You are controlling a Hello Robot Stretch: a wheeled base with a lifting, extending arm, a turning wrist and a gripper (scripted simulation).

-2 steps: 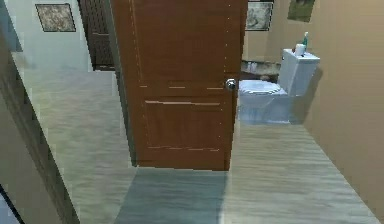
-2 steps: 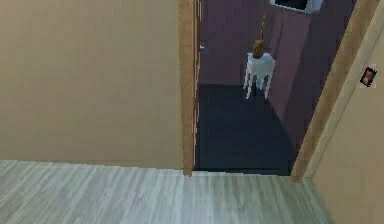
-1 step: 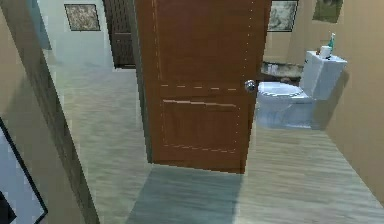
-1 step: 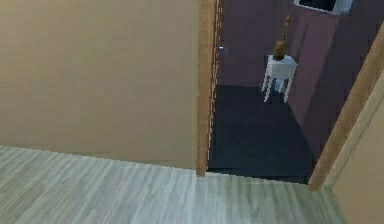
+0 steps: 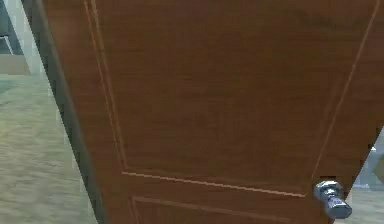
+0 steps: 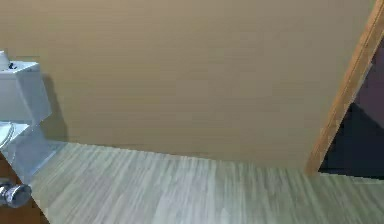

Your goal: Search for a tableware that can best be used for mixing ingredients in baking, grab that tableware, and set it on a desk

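- brown wooden door [image 5: 220, 100] took up nearly the whole forward view, thin panel lines running across it
- plain beige wall [image 6: 190, 70] covered the arm side view from 9 round to 2 o'clock
- pale plank floor [image 6: 200, 190] ran along that view's 6 o'clock, and showed again at 8 o'clock in the forward view
- wooden door frame [image 6: 350, 90] slanted up at 3 o'clock, with a dark opening [image 6: 365, 140] just past it at 4 o'clock
- whitish boxy fixture [image 6: 22, 100] sat at 9 o'clock against the wall, couldn't really say what it was
- silver door knob [image 5: 332, 198] at 5 o'clock on the door
- couldn't tell how the gripper's jaws stood
- couldn't tell where the tableware was either
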